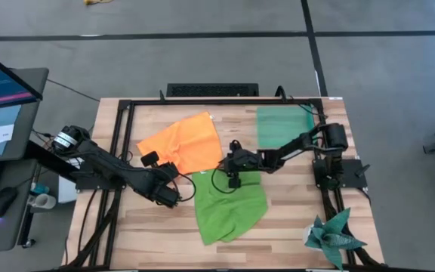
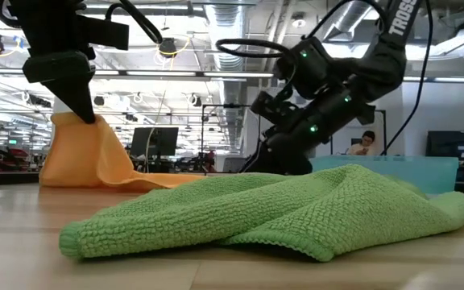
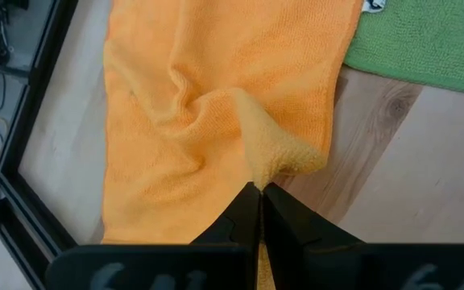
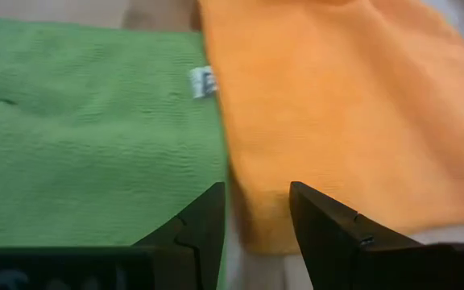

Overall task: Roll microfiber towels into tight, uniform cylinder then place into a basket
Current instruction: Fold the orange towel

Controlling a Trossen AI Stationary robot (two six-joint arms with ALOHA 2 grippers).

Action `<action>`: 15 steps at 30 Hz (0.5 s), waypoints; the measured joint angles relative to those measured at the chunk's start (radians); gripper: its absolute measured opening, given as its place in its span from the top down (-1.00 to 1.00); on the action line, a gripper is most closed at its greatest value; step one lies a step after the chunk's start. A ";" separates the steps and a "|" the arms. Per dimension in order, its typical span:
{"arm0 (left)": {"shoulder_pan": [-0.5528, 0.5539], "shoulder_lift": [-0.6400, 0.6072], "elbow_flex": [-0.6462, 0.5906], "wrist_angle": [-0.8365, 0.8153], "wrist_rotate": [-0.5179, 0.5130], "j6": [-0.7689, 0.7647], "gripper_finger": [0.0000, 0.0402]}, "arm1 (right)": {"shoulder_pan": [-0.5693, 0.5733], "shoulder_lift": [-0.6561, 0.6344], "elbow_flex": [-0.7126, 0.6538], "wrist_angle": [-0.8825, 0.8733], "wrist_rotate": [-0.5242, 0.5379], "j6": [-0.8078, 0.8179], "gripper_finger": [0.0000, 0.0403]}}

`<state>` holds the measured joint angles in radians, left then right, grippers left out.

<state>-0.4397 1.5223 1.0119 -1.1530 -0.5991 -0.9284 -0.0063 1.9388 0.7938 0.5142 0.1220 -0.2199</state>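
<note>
Orange towel (image 1: 181, 142) spread at centre, toward 10 o'clock, corner pinched up by closed left hand (image 3: 260, 193) for rolling. Green towel (image 1: 229, 204) at 6 o'clock. Right hand (image 4: 256, 211) open over their meeting edges. Basket (image 1: 284, 125) waiting at 1 o'clock.

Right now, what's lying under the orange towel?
Mostly bare wooden table. The orange towel lies spread there, one edge pinched up by the shut left gripper; its corner meets the green towel. Anything beneath the cloth itself is covered.
</note>
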 joint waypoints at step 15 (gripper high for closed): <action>0.000 0.000 0.000 0.000 0.012 -0.020 0.99 | -0.006 -0.001 0.037 -0.132 0.015 -0.044 0.19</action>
<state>-0.4397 1.5223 1.0119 -1.1526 -0.5873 -0.9485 -0.0123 1.9381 0.8310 0.3825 0.1371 -0.2639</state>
